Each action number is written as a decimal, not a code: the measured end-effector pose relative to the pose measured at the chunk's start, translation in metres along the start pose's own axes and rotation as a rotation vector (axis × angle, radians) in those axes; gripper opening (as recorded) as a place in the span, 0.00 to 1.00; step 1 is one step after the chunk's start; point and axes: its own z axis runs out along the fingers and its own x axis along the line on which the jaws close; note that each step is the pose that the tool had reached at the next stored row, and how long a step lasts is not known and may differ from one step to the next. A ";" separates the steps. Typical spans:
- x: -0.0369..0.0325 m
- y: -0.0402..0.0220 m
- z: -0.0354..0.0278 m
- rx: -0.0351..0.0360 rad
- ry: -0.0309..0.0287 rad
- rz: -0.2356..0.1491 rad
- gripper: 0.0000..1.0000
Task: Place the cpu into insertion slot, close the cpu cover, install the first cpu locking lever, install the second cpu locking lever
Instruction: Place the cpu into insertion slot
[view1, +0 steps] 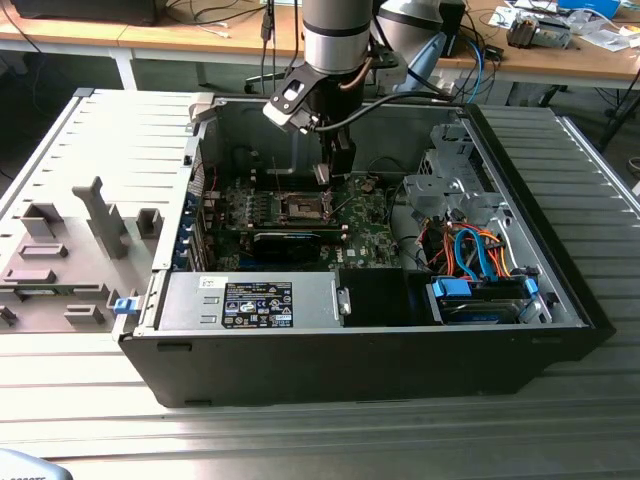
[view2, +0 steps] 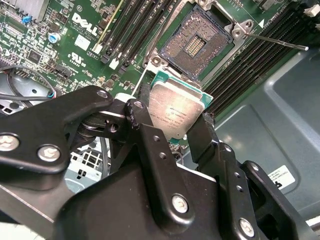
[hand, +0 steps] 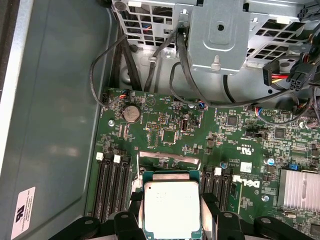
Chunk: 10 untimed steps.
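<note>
While the cpu (view2: 176, 106) sits pinched between the two black fingers (view2: 146, 131) of the gripper (view2: 174, 125), none of the four steps reads as finished. The chip is held by its opposite edges, silvery face towards the wrist cameras, and it hangs above the green motherboard (hand: 165, 131) rather than resting on it. In the first wrist view the cpu (hand: 171, 207) shows between the same closed-in fingers (hand: 212, 216), with rows of long black memory slots (hand: 112, 187) to either side.

In the second wrist view the insertion slot (view2: 196, 46) lies near the chip but apart from it: its dark contact field is bare, so nothing is seated there and no plate is folded down over it. A thin metal lever (view2: 274, 41) juts out from one corner of the socket frame, swung free rather than hooked down (a second fine rod (view2: 141, 79) by the opposite corner is probably its partner, though that is a judgement). The cpu cover cannot be made out with certainty.

From the exterior view the arm reaches down into the open computer case (view1: 400, 350), which lies on a ribbed grey counter (view1: 300, 440), with the gripper (view1: 335, 168) poised just above and beside the insertion slot (view1: 303, 207). So the work stands at the very first step: the chip is carried close to the socket, not yet set in, and cover and both levers are all left to do.
</note>
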 end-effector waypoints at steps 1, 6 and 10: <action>0.0000 0.0000 0.0002 0.0000 0.0000 0.000 0.54; 0.0000 -0.0001 0.0010 0.0001 0.0000 0.000 0.54; 0.0000 -0.0001 0.0017 0.0000 0.0000 0.000 0.54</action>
